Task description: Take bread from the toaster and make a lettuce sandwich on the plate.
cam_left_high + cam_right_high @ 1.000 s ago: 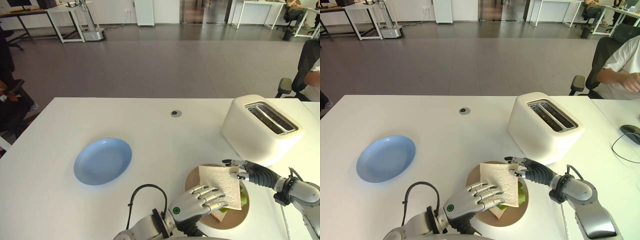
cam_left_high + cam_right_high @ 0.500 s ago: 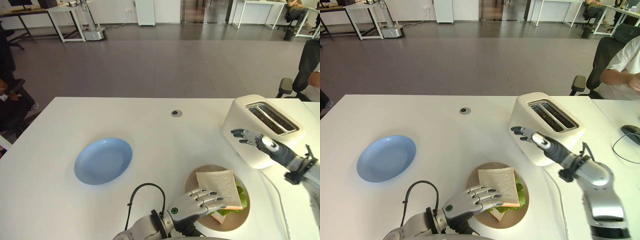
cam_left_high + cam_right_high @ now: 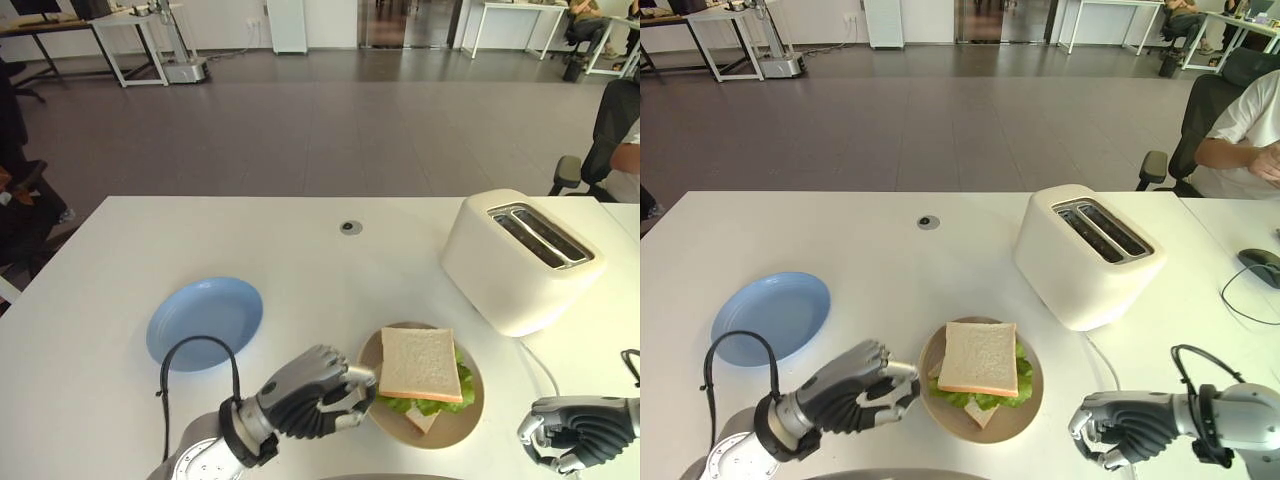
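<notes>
Bread [image 3: 420, 362] lies as the top slice on the lettuce [image 3: 428, 405], all of it on the brown plate [image 3: 465, 422] in front of the toaster [image 3: 520, 262], so by my judgement the sandwich is built and what remains is to leave it tidy. A pale corner of the lower slice [image 3: 421, 422] peeks out at the near edge, which suggests the two slices are not quite square to each other.

Your left hand [image 3: 308, 392] hovers above the bench [image 3: 300, 250] just beside the plate's left rim, fingers curled in on nothing. Your right hand [image 3: 575, 428] is low at the right, well apart from the plate, fingers likewise curled and empty.

If you square the top slice, uncurl the left fingers first and nudge from the side, lightly, since lettuce underneath will probably let the bread slide. Lift the left hand up before drawing it away, or you risk shoving the plate. Leave the blue plate [image 3: 205, 322] alone.
</notes>
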